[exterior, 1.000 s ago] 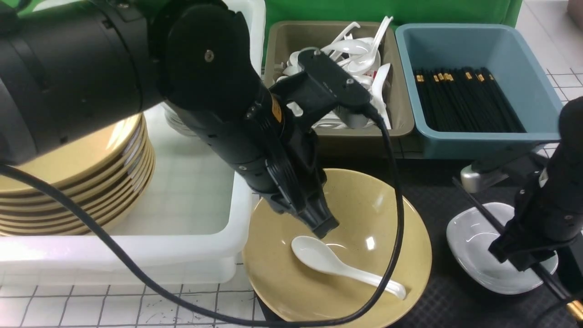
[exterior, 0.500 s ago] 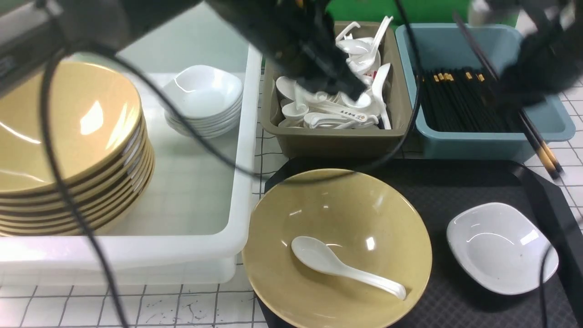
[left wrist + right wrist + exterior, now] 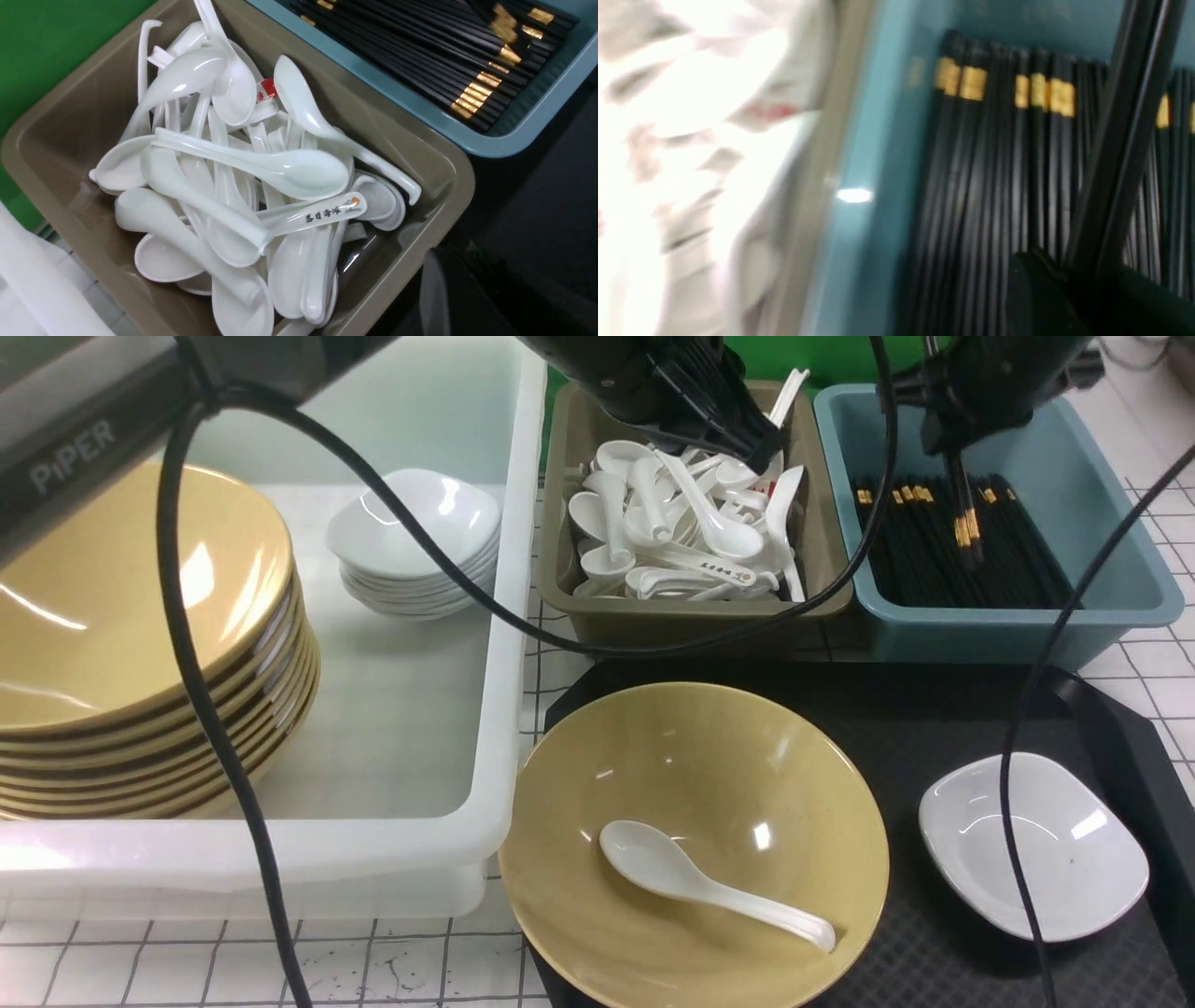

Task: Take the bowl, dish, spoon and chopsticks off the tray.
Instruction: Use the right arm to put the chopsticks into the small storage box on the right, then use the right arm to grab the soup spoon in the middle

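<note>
Front view showed my right gripper point(image 3: 948, 429) had carried the chopsticks point(image 3: 963, 509) (clamped, hanging) over the blue bin point(image 3: 990, 633), while the spoon point(image 3: 700, 887) lay in the bowl point(image 3: 747, 747), left gripper point(image 3: 761, 450) closed empty.

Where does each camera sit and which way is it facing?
Front view: between left arm and right arm, which cross its top; faces forward and down at the tray and bowl.
Left wrist view: on that arm, looking into the olive bin of spoons; the gripper's dark fingers show at lower right.
Right wrist view: blurred, looking into the blue bin; the right tool holds chopsticks.
Shared: all three see the blue bin.
</note>
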